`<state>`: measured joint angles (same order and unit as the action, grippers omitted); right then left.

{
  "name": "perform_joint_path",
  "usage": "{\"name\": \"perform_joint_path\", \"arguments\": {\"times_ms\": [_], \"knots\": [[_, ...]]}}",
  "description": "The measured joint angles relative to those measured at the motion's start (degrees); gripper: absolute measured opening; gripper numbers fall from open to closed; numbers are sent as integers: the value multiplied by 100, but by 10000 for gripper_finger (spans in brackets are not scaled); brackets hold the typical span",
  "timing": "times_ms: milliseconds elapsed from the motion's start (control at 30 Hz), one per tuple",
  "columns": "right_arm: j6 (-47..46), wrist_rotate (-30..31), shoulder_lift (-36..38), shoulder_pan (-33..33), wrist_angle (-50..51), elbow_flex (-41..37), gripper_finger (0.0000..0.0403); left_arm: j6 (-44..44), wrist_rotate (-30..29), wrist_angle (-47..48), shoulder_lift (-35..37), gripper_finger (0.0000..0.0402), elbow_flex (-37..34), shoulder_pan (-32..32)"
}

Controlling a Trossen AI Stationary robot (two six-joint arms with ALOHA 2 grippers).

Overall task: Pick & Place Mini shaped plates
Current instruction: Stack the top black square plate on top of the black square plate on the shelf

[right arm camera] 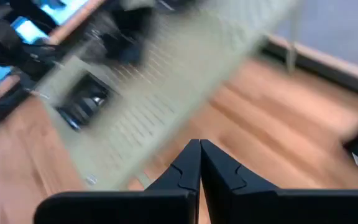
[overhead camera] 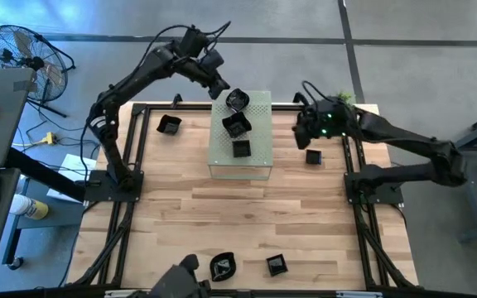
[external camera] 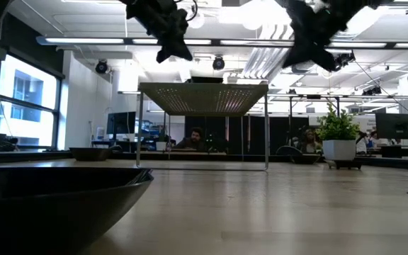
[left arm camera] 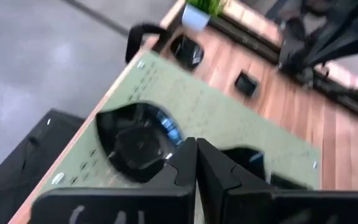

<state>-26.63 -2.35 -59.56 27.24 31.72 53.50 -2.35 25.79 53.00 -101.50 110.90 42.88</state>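
Pale green box point(overhead camera: 240, 159) on your wooden tabletop point(overhead camera: 247, 223), three mini shaped plates point(overhead camera: 237, 124) resting on top.
Your left hand point(overhead camera: 221, 86) hovers clenched and empty beside the round plate point(left arm camera: 138, 142); your right hand point(overhead camera: 302, 132), also clenched, hangs near a square plate point(overhead camera: 313, 156) on the tabletop.

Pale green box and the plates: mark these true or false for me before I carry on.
1. Three small black plates lie on top of the pale green box. True: a round one, one in the middle, and a square one.
2. The left gripper is open. False: the left wrist view shows its fingers pressed together.
3. The right gripper holds a plate. False: it is shut and empty.
4. A plate lies on the table near the right gripper. True.
5. No plates lie at the table's near edge. False: two are there.
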Motion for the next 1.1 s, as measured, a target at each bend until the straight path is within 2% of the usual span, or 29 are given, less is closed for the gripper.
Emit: {"name": "perform_joint_path", "arguments": {"times_ms": [100, 200, 433, 567, 700, 867, 967, 1100], "knots": [[-238, -117, 413, 212, 31, -697, 3, 425, -241, -902, 279, 1, -629, -212], [-555, -268, 738, 396, 16, -1304, 6, 824, -720, -1812, 675, 1, -1431, -426], [-1387, -577, 951, 795, 17, -2219, 13, 1566, -1535, -3632, 1859, 0, -3417, -880], [-1710, -756, 896, 1002, 287, -2544, 42, 1832, -2045, -3995, 2501, 0, -4322, -1135], [-2105, -460, 860, 1237, 725, -2868, 89, 2059, -2447, -4003, 3056, 0, -4973, -1324], [-2388, -389, 860, 1436, 431, -3290, 136, 2060, -2623, -4063, 3698, 0, -5598, -1336], [-2540, -200, 858, 1492, 148, -3481, 146, 1930, -2523, -4401, 4072, 0, -6061, -1321], [-2707, -96, 856, 1489, -337, -3736, 138, 1916, -2509, -4757, 4466, 0, -6604, -1310]]}}
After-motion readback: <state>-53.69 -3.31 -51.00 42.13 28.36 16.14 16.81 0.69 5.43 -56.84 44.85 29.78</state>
